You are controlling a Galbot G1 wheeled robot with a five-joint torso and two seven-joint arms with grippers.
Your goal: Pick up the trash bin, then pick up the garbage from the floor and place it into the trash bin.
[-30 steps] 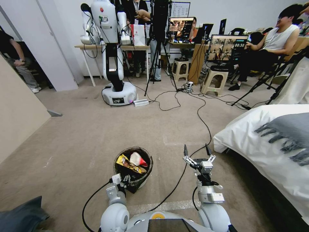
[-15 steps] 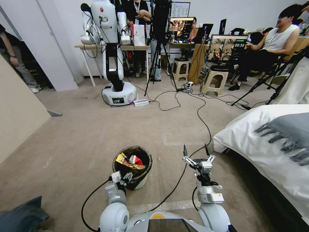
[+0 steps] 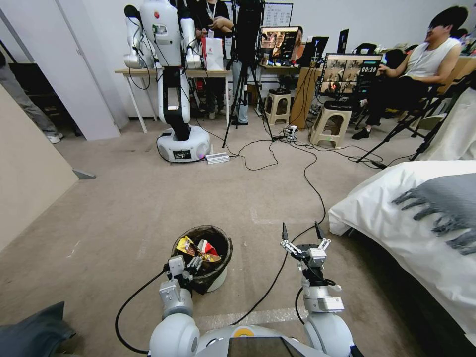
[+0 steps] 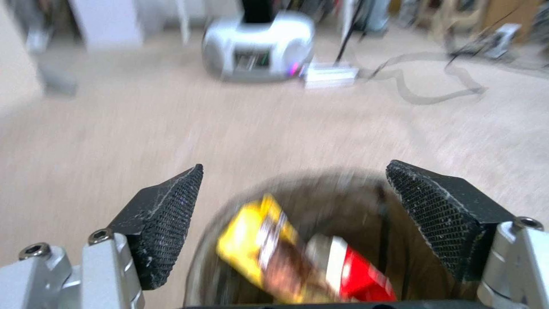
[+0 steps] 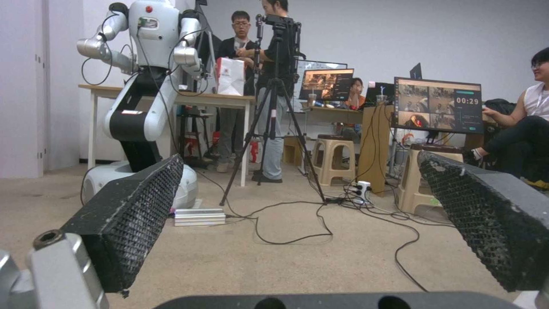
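Head view: the trash bin (image 3: 203,258) stands upright on the floor (image 3: 124,208), just ahead of the robot on its left side, black liner folded over the rim. Two pieces of garbage lie inside it: a yellow wrapper (image 3: 191,246) and, beside it, a red-and-white packet (image 3: 208,247).

Change over the last second: the bin was tilted toward the robot under the left pincer (image 3: 191,265); it now sits level and slightly further left. The left pincer has lifted above the near rim. The left wrist view shows its pads (image 4: 166,214) spread wide with the bin mouth (image 4: 343,189) between and beyond them, so it grips nothing; contact with the rim cannot be confirmed.

The right pincer (image 3: 302,235) hovers above the floor to the right of the bin, well apart from it, pads (image 5: 131,214) spread and empty.

Assessment: the bin appears set down and released. No loose litter is visible on the surrounding floor, so the collection stage appears at or near completion.
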